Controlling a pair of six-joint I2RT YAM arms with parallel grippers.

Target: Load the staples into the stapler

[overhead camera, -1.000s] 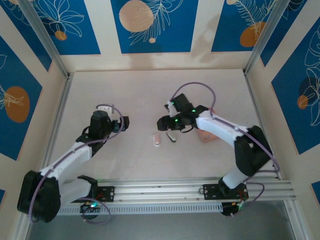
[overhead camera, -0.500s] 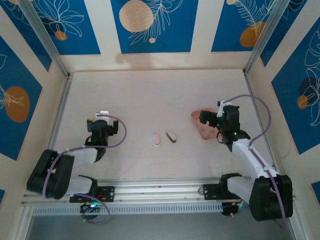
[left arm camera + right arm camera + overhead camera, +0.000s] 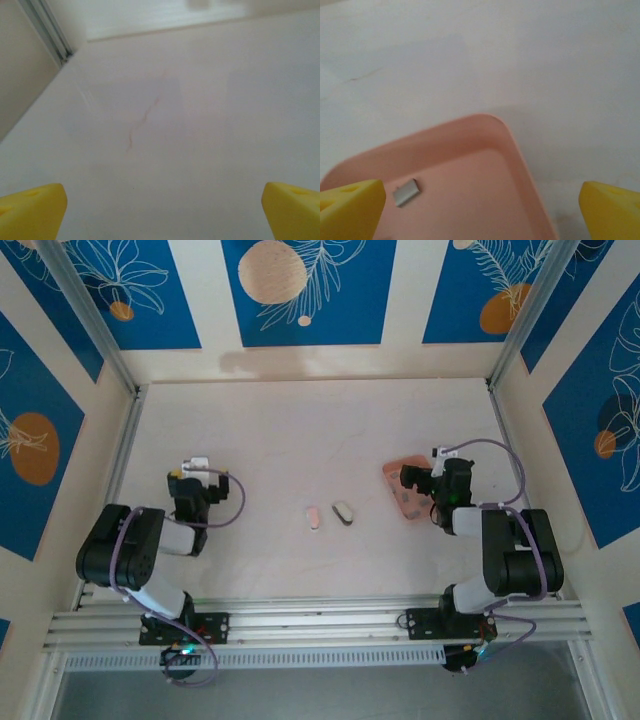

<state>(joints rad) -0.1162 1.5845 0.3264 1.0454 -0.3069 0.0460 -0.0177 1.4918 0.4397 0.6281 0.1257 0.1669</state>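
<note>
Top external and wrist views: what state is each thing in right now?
Left gripper: open, empty.
Right gripper: open, empty, over the pink tray.
Pink tray: flat on the table.
Staple strip: loose in the tray, ungripped.
Pink piece, grey piece at table centre: lying apart, untouched.

Salmon-pink square plastic tray (image 3: pixel 512 150) cut off at the bottom edge, partly hidden under the right claw (image 3: pixel 412 490) from above, small pink piece (image 3: pixel 313 517) and small grey piece (image 3: pixel 343 512) on the tabletop (image 3: pixel 300 430) too tiny to identify

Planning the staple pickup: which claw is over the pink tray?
The right claw: the pink tray with a grey staple strip lies below it; the left claw faces the tabletop.
</note>
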